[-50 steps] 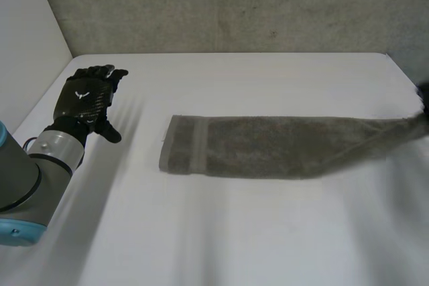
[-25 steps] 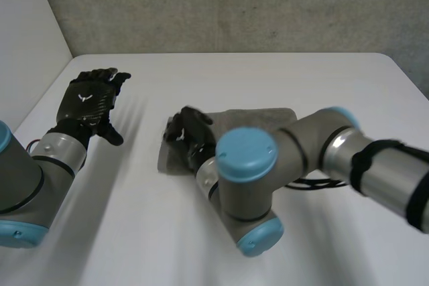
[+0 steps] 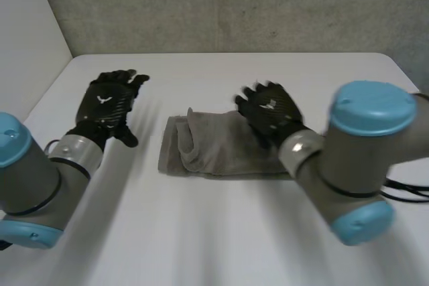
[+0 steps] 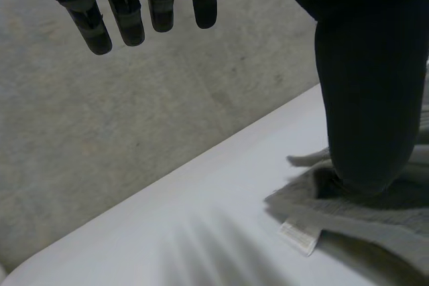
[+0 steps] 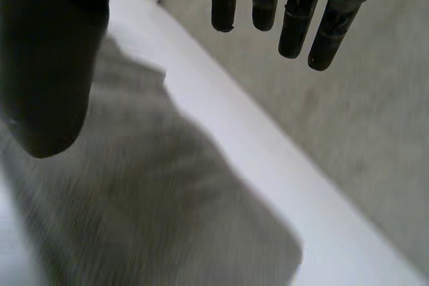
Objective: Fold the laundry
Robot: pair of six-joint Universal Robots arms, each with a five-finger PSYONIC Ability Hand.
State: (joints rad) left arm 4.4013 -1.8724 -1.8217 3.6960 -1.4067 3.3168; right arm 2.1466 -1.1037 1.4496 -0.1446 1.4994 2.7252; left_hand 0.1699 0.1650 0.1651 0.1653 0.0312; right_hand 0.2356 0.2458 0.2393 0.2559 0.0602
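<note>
A grey towel [image 3: 214, 149] lies folded in half across the middle of the white table [image 3: 201, 232], its upper layer rumpled near the left end. My right hand [image 3: 271, 110] hovers over the towel's right part, fingers straight and spread, holding nothing. The right wrist view has the towel [image 5: 134, 212] under the palm and the fingers [image 5: 295, 25] apart from it. My left hand [image 3: 107, 102] rests open left of the towel, not touching it. In the left wrist view its fingers [image 4: 134, 18] are straight, and the towel's corner with a white label [image 4: 299, 236] lies beside the thumb.
A grey concrete wall [image 3: 234, 5] runs behind the table's far edge. A white panel [image 3: 27, 38] closes the left side. My right arm [image 3: 355, 165] crosses the table's right half.
My right hand carried the towel's right end over to the left, folding it in half, then let go, opened and drew back to the right. The left hand shifted slightly toward the towel.
</note>
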